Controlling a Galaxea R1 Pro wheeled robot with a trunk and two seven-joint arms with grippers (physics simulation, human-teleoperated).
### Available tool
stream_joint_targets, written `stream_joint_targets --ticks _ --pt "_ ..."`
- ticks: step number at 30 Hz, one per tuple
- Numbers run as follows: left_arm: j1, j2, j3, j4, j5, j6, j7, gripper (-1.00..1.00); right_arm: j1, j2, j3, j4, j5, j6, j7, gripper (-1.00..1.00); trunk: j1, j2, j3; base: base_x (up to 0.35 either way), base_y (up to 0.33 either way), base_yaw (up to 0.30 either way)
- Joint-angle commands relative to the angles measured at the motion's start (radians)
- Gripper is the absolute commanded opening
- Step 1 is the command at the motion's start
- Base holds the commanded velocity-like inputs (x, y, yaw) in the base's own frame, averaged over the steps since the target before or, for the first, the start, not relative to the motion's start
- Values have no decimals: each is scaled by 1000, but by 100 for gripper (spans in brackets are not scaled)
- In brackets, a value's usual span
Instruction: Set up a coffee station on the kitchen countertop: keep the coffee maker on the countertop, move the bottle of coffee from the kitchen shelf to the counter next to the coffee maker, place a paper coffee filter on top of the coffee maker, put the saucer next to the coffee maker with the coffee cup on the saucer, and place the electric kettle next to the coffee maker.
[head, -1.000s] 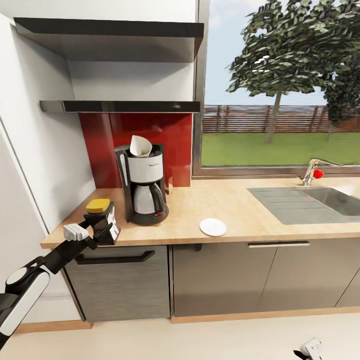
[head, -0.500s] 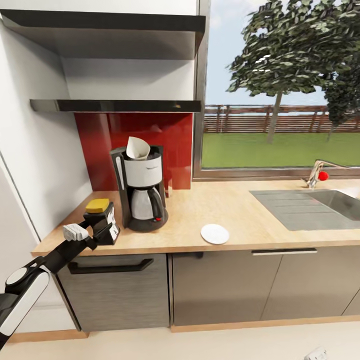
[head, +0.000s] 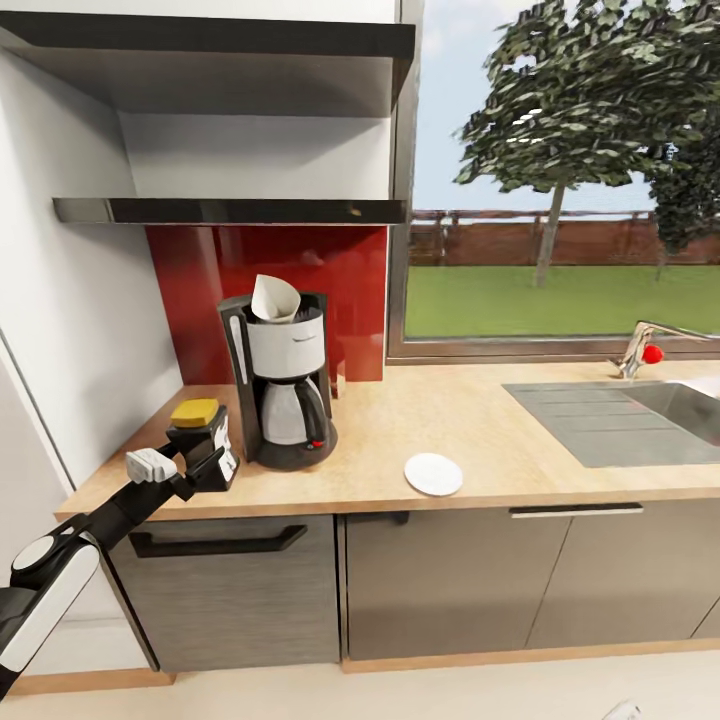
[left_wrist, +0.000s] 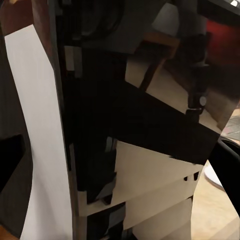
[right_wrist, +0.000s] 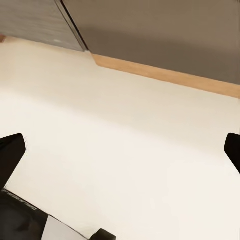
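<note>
The coffee maker (head: 281, 395) stands on the kitchen countertop (head: 520, 450) against the red wall, with the paper coffee filter (head: 274, 298) resting on its top. Just left of it, my left gripper (head: 206, 463) is shut on the bottle of coffee (head: 200, 438), a dark jar with a yellow cap, low over the counter's front left corner. Up close, the jar's white label (left_wrist: 30, 140) faces the left wrist camera. The saucer (head: 433, 473) lies to the right of the coffee maker near the front edge. My right gripper (right_wrist: 120, 155) hangs open over the floor. The kitchen shelf (head: 230, 210) is bare. The coffee cup and electric kettle are out of view.
A steel sink (head: 640, 420) with a tap (head: 640, 350) is set into the right of the counter under a window. Grey cabinet fronts with black handles (head: 215, 545) run below. A white wall (head: 70, 330) closes in the counter's left end.
The head camera has shifted, so the counter and shelves sit slightly differently in the picture. My left gripper still holds the bottle beside the coffee maker. My right gripper has slid off the bottom edge.
</note>
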Motion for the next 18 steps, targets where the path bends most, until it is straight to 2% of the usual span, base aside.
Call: stream_joint_targets --ticks 1,4,9,18 --pt "-1 1 -2 1 6 -4 -1 -100 -2 2 9 -3 -10 -6 0 100 0 -1 -1 13 3 0" --pt "-1 1 -2 2 6 -4 -1 -100 -2 26 10 -13 -9 -5 -7 100 0 -1 -1 15 4 0" --pt "-1 1 -3 3 6 -4 -1 -100 -2 51 11 -17 -7 -4 -35 100 0 -1 -1 132 66 0" --pt "-1 1 -2 3 6 -4 -1 -100 -2 59 7 -14 -7 -3 -46 100 0 -1 -1 49 24 0"
